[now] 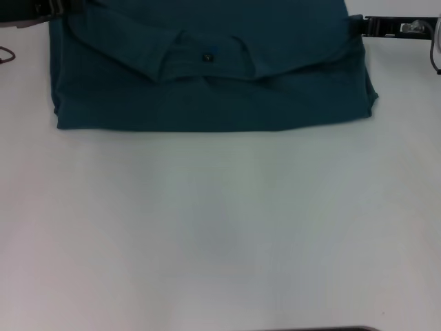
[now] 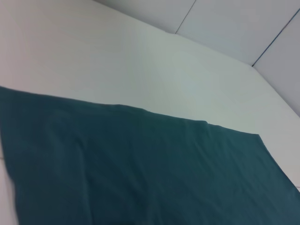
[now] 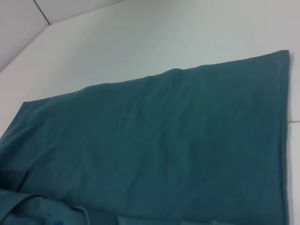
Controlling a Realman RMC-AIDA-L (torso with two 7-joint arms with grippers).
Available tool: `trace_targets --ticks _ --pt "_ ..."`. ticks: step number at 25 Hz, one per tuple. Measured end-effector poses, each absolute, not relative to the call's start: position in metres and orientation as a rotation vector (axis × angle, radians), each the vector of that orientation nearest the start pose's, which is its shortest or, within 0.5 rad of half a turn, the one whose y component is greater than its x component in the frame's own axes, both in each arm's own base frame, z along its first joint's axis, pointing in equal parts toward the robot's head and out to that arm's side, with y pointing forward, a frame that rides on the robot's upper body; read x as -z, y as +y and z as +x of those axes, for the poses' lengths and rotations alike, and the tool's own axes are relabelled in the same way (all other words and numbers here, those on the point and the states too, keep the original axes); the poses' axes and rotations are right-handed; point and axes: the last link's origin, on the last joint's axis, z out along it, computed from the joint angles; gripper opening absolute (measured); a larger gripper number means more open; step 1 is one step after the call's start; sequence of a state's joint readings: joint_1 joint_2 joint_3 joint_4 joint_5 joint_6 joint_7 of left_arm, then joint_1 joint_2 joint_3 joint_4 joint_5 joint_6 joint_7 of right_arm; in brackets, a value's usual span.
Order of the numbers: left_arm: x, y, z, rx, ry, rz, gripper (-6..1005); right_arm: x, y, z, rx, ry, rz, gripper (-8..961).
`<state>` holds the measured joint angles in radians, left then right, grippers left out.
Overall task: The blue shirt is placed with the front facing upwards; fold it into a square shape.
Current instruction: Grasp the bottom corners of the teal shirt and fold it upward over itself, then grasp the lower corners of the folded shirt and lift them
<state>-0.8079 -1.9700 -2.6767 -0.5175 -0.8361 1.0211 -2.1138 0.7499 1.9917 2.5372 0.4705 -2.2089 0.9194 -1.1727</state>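
One blue shirt lies folded, collar label showing.

The blue shirt lies folded into a wide rectangular band at the far side of the white surface, its near edge straight. Its ribbed collar with a small dark label sits on top (lettering hidden). Both wrist views show plain, mostly smooth teal cloth.

White table, thin cable at its left edge
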Motion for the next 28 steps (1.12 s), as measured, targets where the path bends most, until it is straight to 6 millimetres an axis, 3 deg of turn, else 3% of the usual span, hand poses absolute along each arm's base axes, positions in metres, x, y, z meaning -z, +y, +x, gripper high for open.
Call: trace_targets --ticks 5,14,19,23,28 --pt "-0.042 0.444 -0.27 0.529 -1.381 -2.06 70 -0.021 0.432 0.291 -0.397 1.265 -2.11 37" --pt "-0.049 0.441 -0.273 0.538 -1.358 -2.034 335 -0.024 0.427 0.3 -0.391 1.269 -2.092 346" --pt "-0.055 0.435 -0.276 0.588 -1.35 -2.004 456 -0.034 0.424 0.304 -0.404 1.254 -2.078 469" --pt "-0.058 0.423 -0.272 0.642 -1.347 -2.043 583 -0.041 0.416 0.302 -0.466 1.249 -2.093 568" --pt "-0.052 0.404 -0.271 0.678 -1.346 -2.118 765 -0.035 0.403 0.3 -0.508 1.25 -2.159 696"
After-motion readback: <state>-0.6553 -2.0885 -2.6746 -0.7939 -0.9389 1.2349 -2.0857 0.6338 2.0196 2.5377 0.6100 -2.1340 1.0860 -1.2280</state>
